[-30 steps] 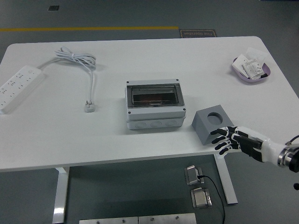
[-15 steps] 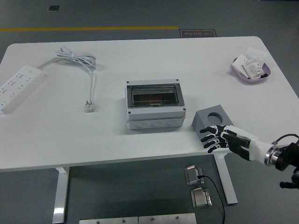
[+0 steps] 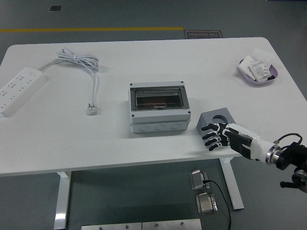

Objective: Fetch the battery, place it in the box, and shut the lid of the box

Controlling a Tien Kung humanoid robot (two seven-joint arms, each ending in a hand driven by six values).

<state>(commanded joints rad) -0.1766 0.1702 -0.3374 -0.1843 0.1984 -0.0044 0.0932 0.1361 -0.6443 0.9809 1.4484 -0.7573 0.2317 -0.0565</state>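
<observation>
A grey junction box [image 3: 158, 109] sits at the table's middle, its smoky clear lid [image 3: 158, 98] lying flat on top. To its right stands a grey wedge block [image 3: 216, 119] with a round hole in its top. My right hand [image 3: 213, 136] comes in from the lower right, fingers spread and holding nothing, against the block's front face near the table's front edge. I cannot pick out a battery anywhere. The left arm is out of view.
A purple bowl [image 3: 259, 79] holding white packets sits at the far right. On the left lies a white power strip [image 3: 17, 88], and its cord and plug [image 3: 92, 109] lie left of the box. The table's near edge [image 3: 144, 164] runs just under my hand.
My right hand has slid left and slightly up, from beside the block's lower right corner to its front face. Nothing else moved.
</observation>
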